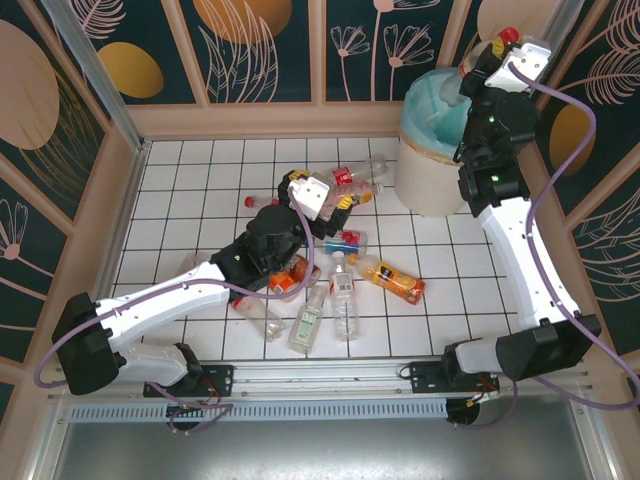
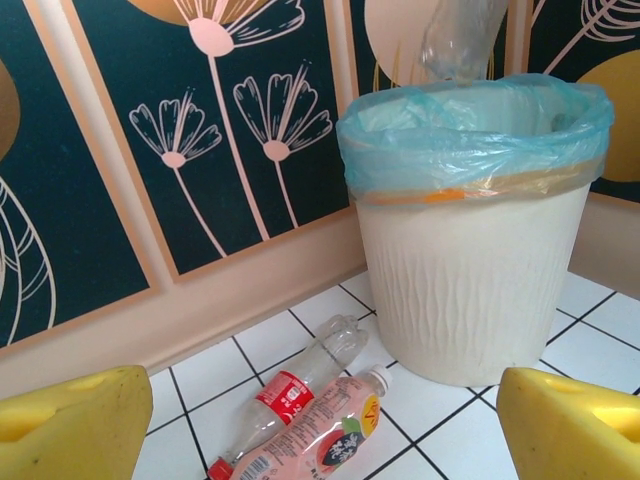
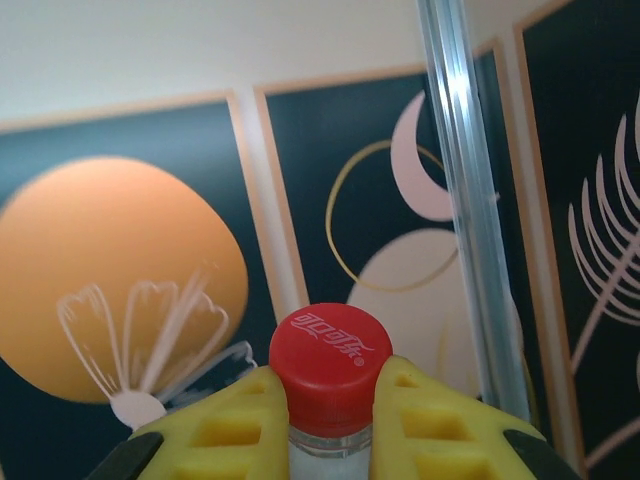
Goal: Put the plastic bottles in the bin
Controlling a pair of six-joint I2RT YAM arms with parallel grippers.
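Right jaws clamped on 1 clear bottle at neck, under red cap, above bin. Left jaws wide, empty, over loose bottles on worktop. Likely light, thin-walled, slick; neck stiffest.

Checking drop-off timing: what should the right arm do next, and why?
Probably open the right gripper: it is shut on a red-capped bottle that appears to hang above the bin, so releasing should drop it in.
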